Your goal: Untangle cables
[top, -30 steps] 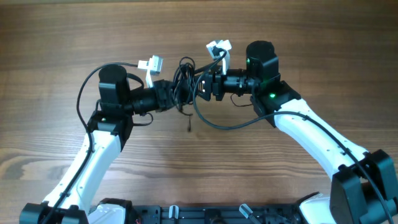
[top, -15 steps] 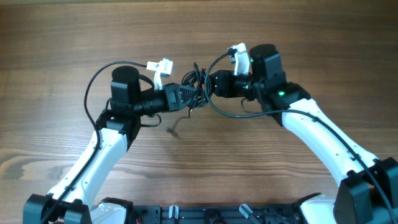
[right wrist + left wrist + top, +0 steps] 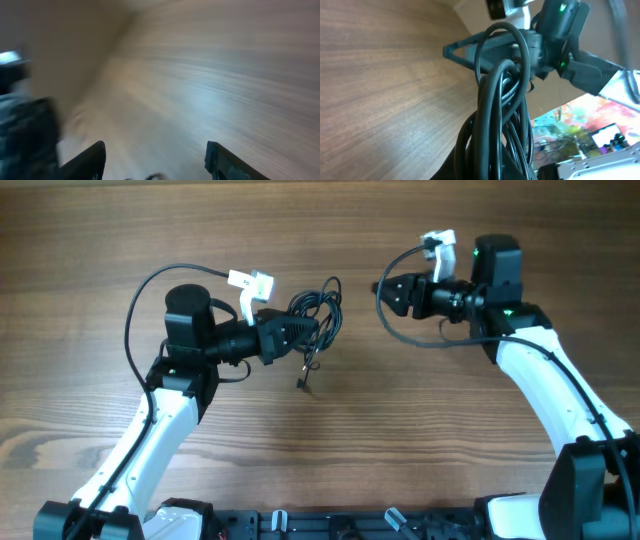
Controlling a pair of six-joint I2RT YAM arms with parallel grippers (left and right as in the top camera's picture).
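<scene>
The left gripper (image 3: 298, 331) was closed on the cables (image 3: 324, 308), pinching the dark bundle at its fingertips. Its fingers could not be made out in the left wrist view, where the cables (image 3: 496, 115) filled the middle of the picture as a sheaf of black loops. The right gripper (image 3: 391, 292) stood wide open and held nothing. In the blurred right wrist view its two fingers (image 3: 94, 159) were spread far apart, with only bare wooden table (image 3: 200, 75) between them.

From overhead, the bundle ran out from the left gripper's tip toward the right arm, its loops fanning up and away from the robot. One loose strand (image 3: 309, 365) hung back toward the near edge and ended in a small plug in the air above the table (image 3: 400, 430). The cables lay just beyond the left gripper's fingertips and well apart from the right gripper.
</scene>
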